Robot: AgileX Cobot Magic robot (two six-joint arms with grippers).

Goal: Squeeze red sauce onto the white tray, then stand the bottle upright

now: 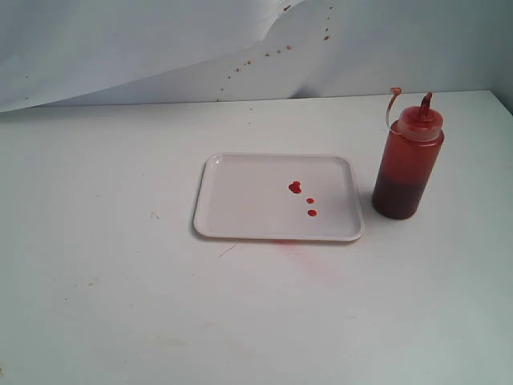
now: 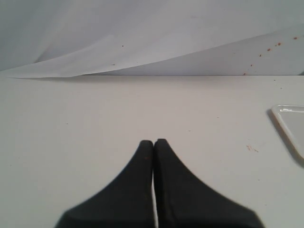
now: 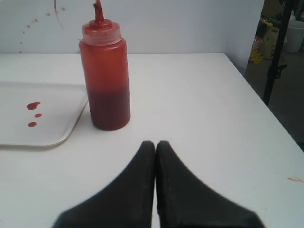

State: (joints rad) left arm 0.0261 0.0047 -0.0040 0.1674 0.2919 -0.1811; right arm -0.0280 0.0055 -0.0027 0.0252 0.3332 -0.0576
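The white tray lies flat in the middle of the table, and three small drops of red sauce sit on its right half. Just right of the tray the bottle stands upright, dark red fill in its lower part, its tip cover hanging off the nozzle. In the right wrist view the bottle stands ahead of my right gripper, which is shut and empty, apart from it; the tray and red sauce show beside it. My left gripper is shut on nothing, with a corner of the tray off to one side. Neither gripper shows in the exterior view.
A faint pinkish smear stains the table in front of the tray. A white backdrop sheet speckled with small red spots hangs behind the table. The table's right edge runs near the bottle, with a dark stand beyond it.
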